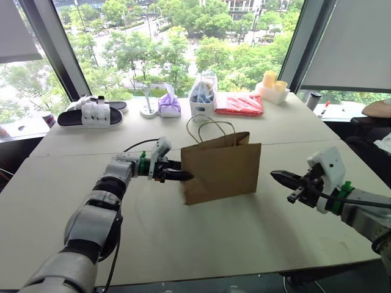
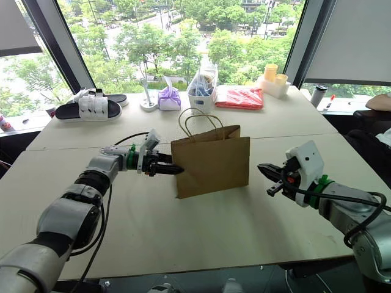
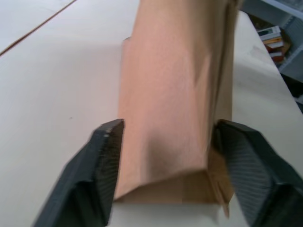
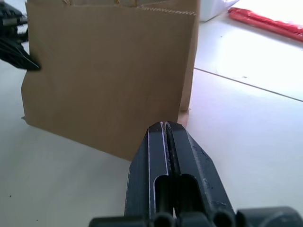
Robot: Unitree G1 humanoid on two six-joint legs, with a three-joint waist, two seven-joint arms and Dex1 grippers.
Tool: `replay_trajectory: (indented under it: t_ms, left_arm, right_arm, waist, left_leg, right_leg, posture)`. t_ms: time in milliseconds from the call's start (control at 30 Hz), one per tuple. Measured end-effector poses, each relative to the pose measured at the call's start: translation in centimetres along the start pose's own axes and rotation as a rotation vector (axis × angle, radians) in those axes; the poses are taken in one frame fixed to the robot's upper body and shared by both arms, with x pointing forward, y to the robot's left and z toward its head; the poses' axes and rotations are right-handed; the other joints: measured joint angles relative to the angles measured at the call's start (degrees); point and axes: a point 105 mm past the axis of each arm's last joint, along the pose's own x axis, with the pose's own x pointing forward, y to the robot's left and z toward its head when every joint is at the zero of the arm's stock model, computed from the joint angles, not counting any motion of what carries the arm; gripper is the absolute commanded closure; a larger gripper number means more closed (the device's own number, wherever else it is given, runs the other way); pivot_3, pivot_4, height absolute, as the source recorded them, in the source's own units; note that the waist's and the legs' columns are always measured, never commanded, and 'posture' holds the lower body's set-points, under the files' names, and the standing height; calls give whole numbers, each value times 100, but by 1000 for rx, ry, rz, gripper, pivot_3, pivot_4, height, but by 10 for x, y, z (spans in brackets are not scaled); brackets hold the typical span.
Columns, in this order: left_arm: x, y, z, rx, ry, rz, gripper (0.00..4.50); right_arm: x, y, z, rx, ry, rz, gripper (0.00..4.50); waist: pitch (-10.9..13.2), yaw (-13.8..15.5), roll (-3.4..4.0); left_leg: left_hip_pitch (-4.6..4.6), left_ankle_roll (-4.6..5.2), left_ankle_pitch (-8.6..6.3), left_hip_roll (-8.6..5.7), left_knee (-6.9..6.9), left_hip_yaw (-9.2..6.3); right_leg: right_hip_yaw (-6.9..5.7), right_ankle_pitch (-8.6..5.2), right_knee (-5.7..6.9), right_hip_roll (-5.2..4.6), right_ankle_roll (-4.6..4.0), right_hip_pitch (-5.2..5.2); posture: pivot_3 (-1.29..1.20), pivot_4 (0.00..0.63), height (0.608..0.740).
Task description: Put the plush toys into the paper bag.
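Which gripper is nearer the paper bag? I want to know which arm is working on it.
Left. The left gripper has its open fingers either side of the paper bag's narrow end; the right gripper hangs shut, clear of the opposite end.

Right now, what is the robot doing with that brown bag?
The robot has a paper bag standing upright on the table. Its left gripper is open, with one finger on each side of the bag's narrow end. Its right gripper is shut and empty, off to the bag's other side, not touching it. I can't see any plush toys out on the table.
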Motion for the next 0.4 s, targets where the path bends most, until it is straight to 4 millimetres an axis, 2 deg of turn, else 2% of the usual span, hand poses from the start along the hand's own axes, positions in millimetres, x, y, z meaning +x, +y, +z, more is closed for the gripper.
replay_trajectory:
  t_ms: [100,200,400]
  left_arm:
    - [-21,1,0,-14,-21,53,79]
    - [-38,-7,-3,-55,-53,98,79]
    - [-54,-52,-6,-56,-64,140,79]
  right_arm:
    - [5,4,-3,-25,13,53,4500]
    - [10,8,0,-37,-2,96,4500]
    - [11,11,4,-64,-12,145,4500]
  waist:
    - [0,2,0]
    - [0,-3,0]
    - [0,33,1]
  left_leg:
    - [0,0,0,1,0,-2]
    - [-2,0,0,6,-1,-5]
    - [-3,0,0,16,-2,-8]
  right_leg:
    - [0,-1,0,0,2,0]
    - [2,-1,0,-1,2,-1]
    - [6,-1,-2,-5,1,-2]
  posture:
    - [0,150,740]
    - [0,150,740]
    - [0,150,740]
